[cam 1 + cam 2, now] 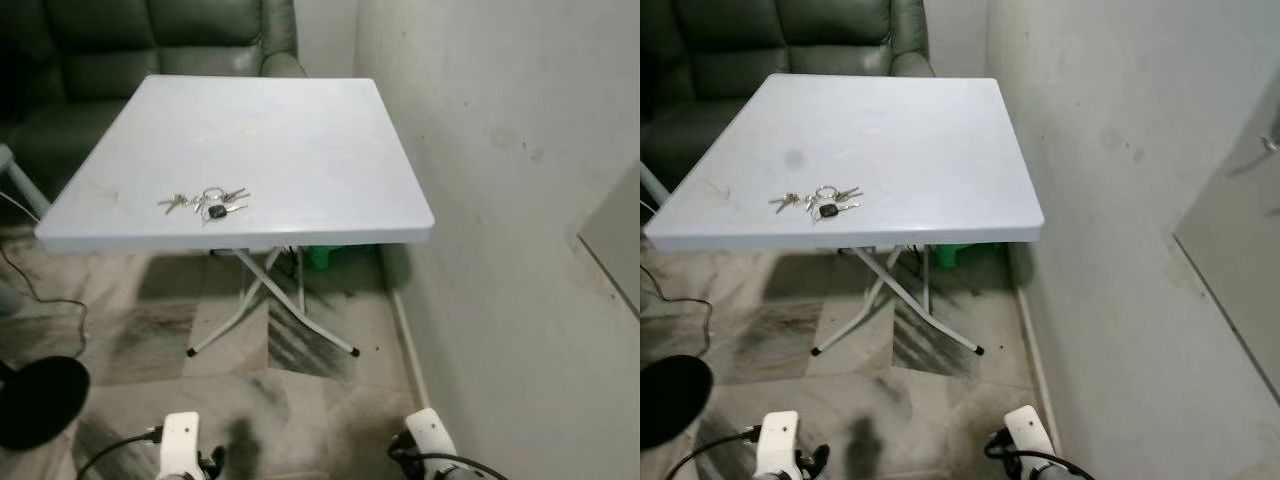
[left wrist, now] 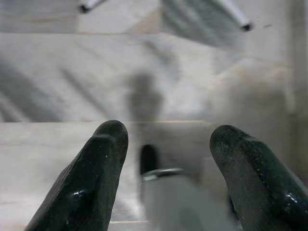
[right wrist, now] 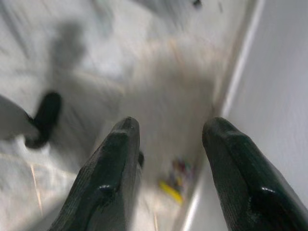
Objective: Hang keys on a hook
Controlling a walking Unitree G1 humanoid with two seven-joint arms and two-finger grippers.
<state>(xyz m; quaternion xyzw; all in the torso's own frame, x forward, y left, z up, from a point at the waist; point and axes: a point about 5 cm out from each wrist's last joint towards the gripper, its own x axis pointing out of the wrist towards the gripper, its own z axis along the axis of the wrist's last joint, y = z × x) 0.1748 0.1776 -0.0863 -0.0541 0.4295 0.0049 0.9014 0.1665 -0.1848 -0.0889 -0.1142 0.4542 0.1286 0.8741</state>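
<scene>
Keys (image 1: pixel 205 203) lie in a loose bunch on the white folding table (image 1: pixel 300 140), close to its near edge and toward the robot's left side of the top, a ring with several silver blades fanned out and a small dark fob among them. Nothing touches them; both arms hang low, well short of the table, with only their pale wrists showing at the bottom of the head view. The left gripper (image 2: pixel 166 163) points down at the marbled floor (image 1: pixel 240 390), its two black fingers (image 2: pixel 91 183) spread wide apart with nothing between them, and the table's crossed white legs (image 1: pixel 268 300) with their dark feet reach into the top of that wrist view. The right gripper (image 3: pixel 168 163) also hangs over the floor, just beside the white wall (image 1: pixel 500 200) and its skirting, its fingers likewise parted and holding nothing; a small blurred yellow and coloured scrap (image 3: pixel 173 185) lies on the floor near the skirting, too smeared to identify. The table stands with its right edge near that wall. Behind it sits a dark green sofa (image 1: pixel 150 50). A black round object (image 1: pixel 35 400) rests on the floor at the robot's left, with a dark cable (image 1: pixel 45 300) trailing nearby.
</scene>
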